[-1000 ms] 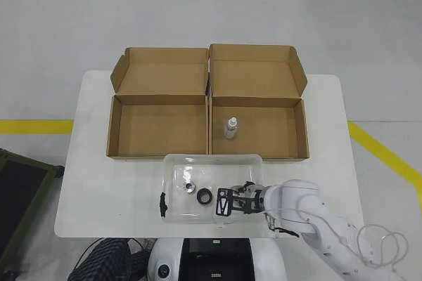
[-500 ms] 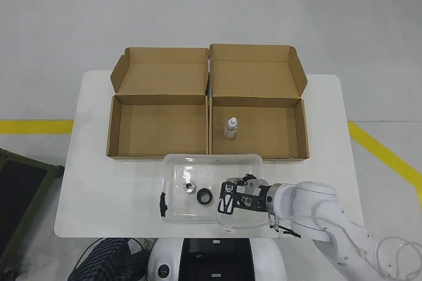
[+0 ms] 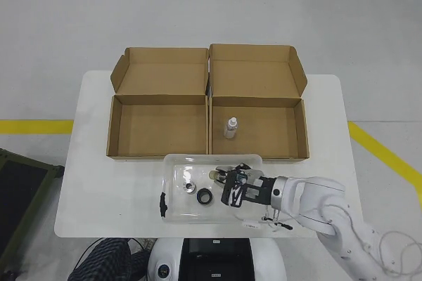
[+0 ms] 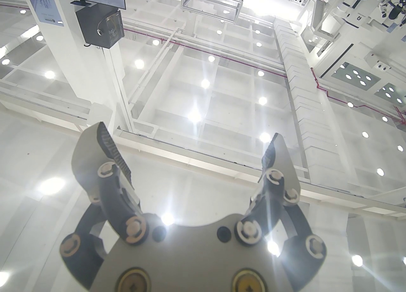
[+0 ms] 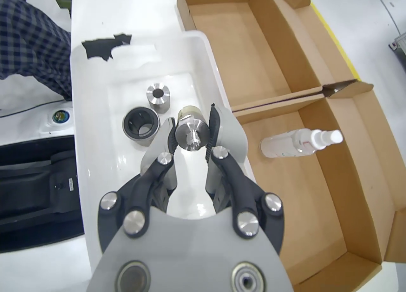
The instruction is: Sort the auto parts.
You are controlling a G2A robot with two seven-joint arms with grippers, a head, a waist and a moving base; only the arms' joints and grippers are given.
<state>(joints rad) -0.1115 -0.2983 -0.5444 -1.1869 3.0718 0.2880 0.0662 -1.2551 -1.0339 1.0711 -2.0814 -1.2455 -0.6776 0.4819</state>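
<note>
Weighing two cardboard targets: empty box (image 3: 158, 130) and bottle box (image 3: 274, 133), both off to one side of the fingers, past the clear bin (image 3: 197, 157) wall. Spread wide, holding nothing: left gripper (image 4: 187, 134). Clamped in right gripper (image 5: 190, 130) over the bin: stemmed steel part (image 5: 192, 136), long axis along the fingers, stem toward the wrist. Likely needing a sideways carry.

top view down onto table (image 3: 91, 140), right wrist close over same bin (image 5: 207, 61); left faces ceiling (image 4: 222, 90)
</note>
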